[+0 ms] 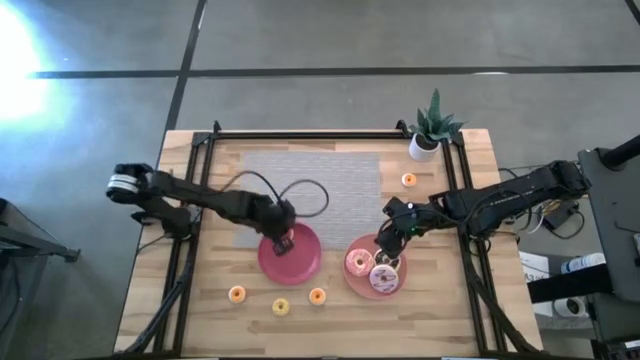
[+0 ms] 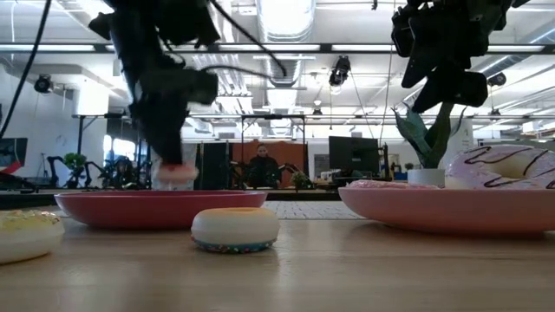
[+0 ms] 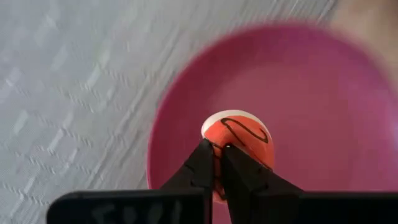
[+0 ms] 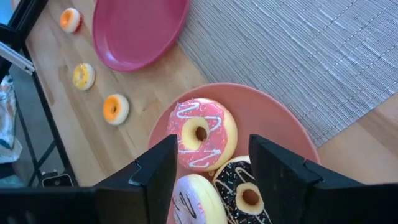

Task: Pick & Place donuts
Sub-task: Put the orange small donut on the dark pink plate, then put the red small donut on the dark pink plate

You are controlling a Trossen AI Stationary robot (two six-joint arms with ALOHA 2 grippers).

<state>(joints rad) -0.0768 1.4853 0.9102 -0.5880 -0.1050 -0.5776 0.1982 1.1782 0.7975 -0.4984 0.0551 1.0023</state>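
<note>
Risk: the red mini donut (image 3: 237, 144) sat pinched at its edge; a quick release could have sent it rolling off the left plate (image 1: 303, 262).
Left gripper (image 3: 216, 167): nearly closed, clamping that donut over the plate.
Right gripper (image 4: 213, 163): partly open, empty, above the three large donuts (image 4: 200, 134) on the right plate (image 4: 273, 121).
Remaining minis: on the wood.

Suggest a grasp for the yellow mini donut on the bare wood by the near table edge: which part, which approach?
Yellow mini donut lies flat on the table, clear of its orange neighbours. Coming straight down and pinching across the outer rim looks best. The left gripper is shut on a red mini donut; the right gripper is open above the loaded plate.
</note>
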